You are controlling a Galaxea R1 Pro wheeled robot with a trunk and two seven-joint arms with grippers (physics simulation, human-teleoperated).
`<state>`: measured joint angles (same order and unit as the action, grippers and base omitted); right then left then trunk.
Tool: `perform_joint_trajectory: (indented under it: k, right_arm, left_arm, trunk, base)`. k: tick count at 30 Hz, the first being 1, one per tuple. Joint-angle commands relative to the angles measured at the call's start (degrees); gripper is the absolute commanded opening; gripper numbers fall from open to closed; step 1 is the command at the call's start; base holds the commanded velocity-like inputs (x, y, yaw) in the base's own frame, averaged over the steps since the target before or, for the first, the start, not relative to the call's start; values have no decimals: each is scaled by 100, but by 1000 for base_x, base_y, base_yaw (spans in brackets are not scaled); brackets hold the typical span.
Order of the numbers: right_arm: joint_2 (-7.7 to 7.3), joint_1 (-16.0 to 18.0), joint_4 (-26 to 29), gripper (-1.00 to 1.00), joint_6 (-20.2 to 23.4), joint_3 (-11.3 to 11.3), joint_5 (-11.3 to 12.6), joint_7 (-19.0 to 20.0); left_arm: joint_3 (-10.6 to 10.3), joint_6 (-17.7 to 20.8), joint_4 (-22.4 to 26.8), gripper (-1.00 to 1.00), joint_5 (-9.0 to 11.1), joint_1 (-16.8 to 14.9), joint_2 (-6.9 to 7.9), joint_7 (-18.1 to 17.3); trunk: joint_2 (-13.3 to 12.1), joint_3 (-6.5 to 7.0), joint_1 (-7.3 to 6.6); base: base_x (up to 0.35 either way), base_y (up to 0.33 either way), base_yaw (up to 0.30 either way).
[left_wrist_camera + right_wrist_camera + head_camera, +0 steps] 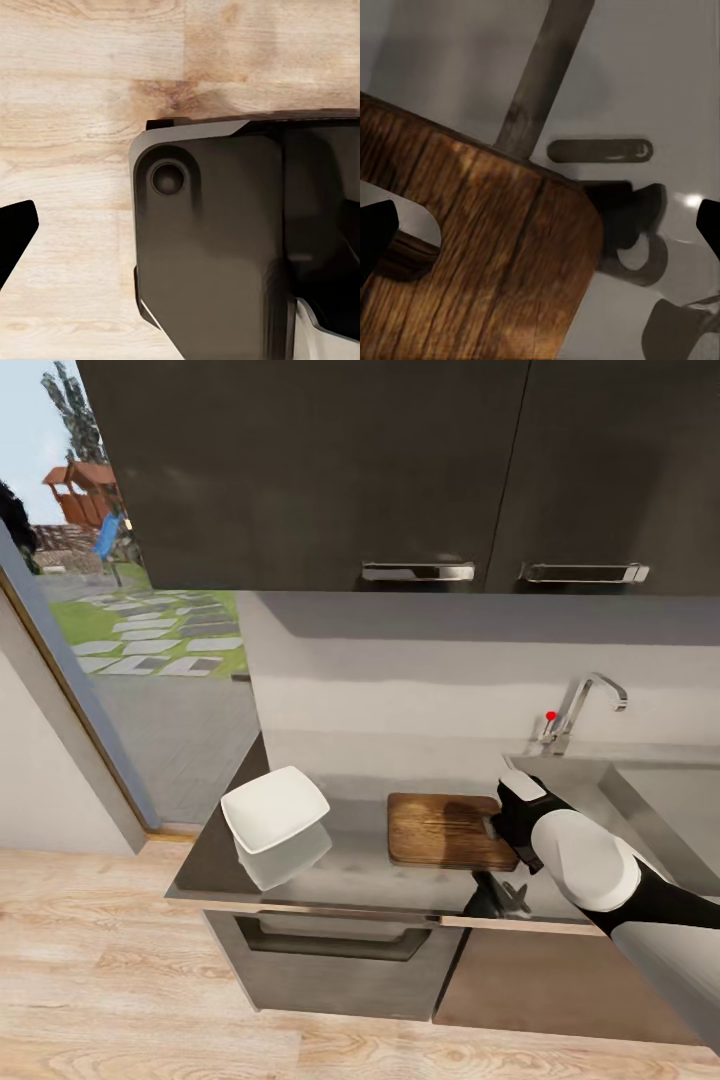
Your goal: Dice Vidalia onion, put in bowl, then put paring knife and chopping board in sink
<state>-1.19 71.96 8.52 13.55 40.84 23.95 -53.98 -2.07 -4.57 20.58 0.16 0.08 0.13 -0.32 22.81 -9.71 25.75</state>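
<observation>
The brown wooden chopping board [440, 830] lies flat on the glossy dark countertop [360, 872], just left of the sink [640, 792]. My right gripper [497, 826] hovers over the board's right end, open. In the right wrist view its black fingertips [376, 234] stand far apart, and between them lies the board's rounded corner [487, 247] with its handle slot. The white square bowl [275, 809] rests at the countertop's left end. The onion and the paring knife are out of view. My left gripper [180, 232] hangs open over the wooden floor.
A chrome tap [583, 705] with a red knob rises behind the sink. Dark wall cupboards [420, 470] with bar handles hang above. Grey drawers [335, 950] sit under the counter. A glass door opens to a garden at the left. The robot's dark base [225, 247] shows under the left wrist.
</observation>
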Motion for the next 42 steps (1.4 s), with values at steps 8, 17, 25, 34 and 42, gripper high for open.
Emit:
perform_joint_trajectory:
  k: [8, 17, 25, 34, 42]
  right_arm:
    - [42, 2, 84, 100, 60, -732, -39, -34]
    - [336, 1, 718, 100, 85, -1071, -48, -56]
    - [639, 1, 1187, 100, 197, -1658, -45, -51]
    - [1103, -2, 2492, 100, 1005, -2412, -40, 24]
    - [1051, -7, 2800, 100, 1392, -2521, -162, 1181]
  left_arm:
    - [-13, -9, 7, 100, 2, 1, -3, -3]
    - [-13, -9, 7, 100, 2, 1, -4, -3]
    - [-20, -9, 7, 100, 2, 2, -4, -3]
    - [-22, -9, 7, 100, 2, 1, -19, -3]
    - [-22, -9, 7, 100, 0, 1, -21, -2]
  trunk:
    - [11, -10, 3]
    - [11, -10, 3]
    - [11, -10, 3]
    - [11, -10, 3]
    - [11, -10, 3]
  base:
    - [0, 0, 0]
    - [0, 0, 0]
    - [0, 0, 0]
    - [0, 0, 0]
    - [0, 0, 0]
